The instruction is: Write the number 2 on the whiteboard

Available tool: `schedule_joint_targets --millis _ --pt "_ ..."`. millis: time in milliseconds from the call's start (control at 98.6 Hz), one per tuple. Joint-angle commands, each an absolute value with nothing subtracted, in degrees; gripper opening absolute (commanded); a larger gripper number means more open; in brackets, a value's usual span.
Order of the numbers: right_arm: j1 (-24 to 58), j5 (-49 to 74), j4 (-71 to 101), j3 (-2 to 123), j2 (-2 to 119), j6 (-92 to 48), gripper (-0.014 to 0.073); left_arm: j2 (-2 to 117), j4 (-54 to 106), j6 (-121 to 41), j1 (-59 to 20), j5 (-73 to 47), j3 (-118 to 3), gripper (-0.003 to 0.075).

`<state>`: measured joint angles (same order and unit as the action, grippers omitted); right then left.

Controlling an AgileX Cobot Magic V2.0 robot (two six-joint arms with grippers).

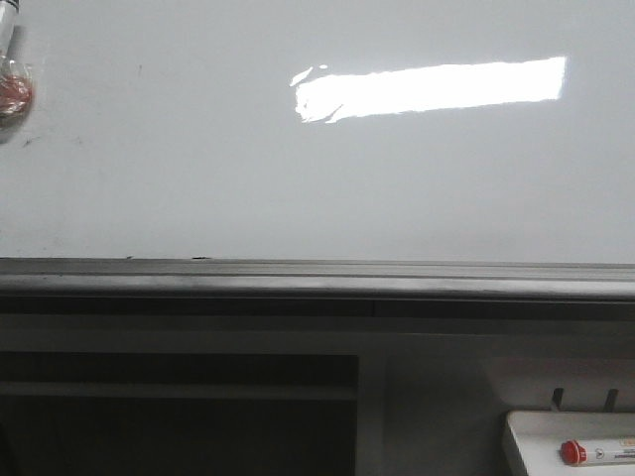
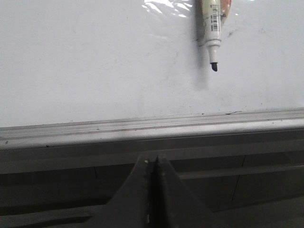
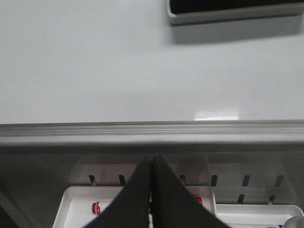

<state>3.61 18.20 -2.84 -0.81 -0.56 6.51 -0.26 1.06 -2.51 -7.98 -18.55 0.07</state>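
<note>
The whiteboard (image 1: 298, 188) is glossy white with a bright rectangular reflection (image 1: 437, 87) and a grey rail (image 1: 298, 278) along its near edge. No drawn number 2 shows on it in any view. In the left wrist view the board (image 2: 95, 61) carries an uncapped marker (image 2: 212, 33) with a black tip, lying against its surface. My left gripper (image 2: 153, 161) is shut and empty, below the rail and apart from that marker. My right gripper (image 3: 152, 159) is shut and empty, below the board (image 3: 95, 61). Neither gripper shows in the front view.
A small white tray (image 1: 526, 431) with a red-capped marker (image 1: 595, 453) sits below the rail at the right; the right gripper hangs over this tray (image 3: 71, 199). A dark eraser (image 3: 232, 9) rests on the board. A clear holder (image 1: 12, 89) is at the board's far left.
</note>
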Motion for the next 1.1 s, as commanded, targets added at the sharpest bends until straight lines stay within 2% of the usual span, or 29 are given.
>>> schedule_joint_targets --millis 0,700,832,943,1085 --pt "3.33 16.77 -2.85 -2.21 -1.73 6.12 -0.0072 -1.75 1.6 -2.57 -7.86 -14.63 0.66 -0.002" --pt "3.33 16.66 -2.85 -2.21 -1.73 6.12 -0.0072 -1.75 1.6 -2.57 -7.86 -14.63 0.66 -0.002" --pt "3.33 16.51 -2.85 -2.21 -1.73 6.12 -0.0072 -1.75 -2.6 -2.57 -7.86 -14.63 0.66 -0.002" --pt "3.33 14.73 -2.85 -2.21 -1.73 6.12 -0.0072 -1.75 -2.72 -2.57 -7.86 -14.63 0.66 -0.002" --pt "3.33 6.17 -2.37 -2.21 -1.73 6.23 -0.0072 -1.75 -2.63 -2.57 -7.86 -12.26 0.66 -0.002"
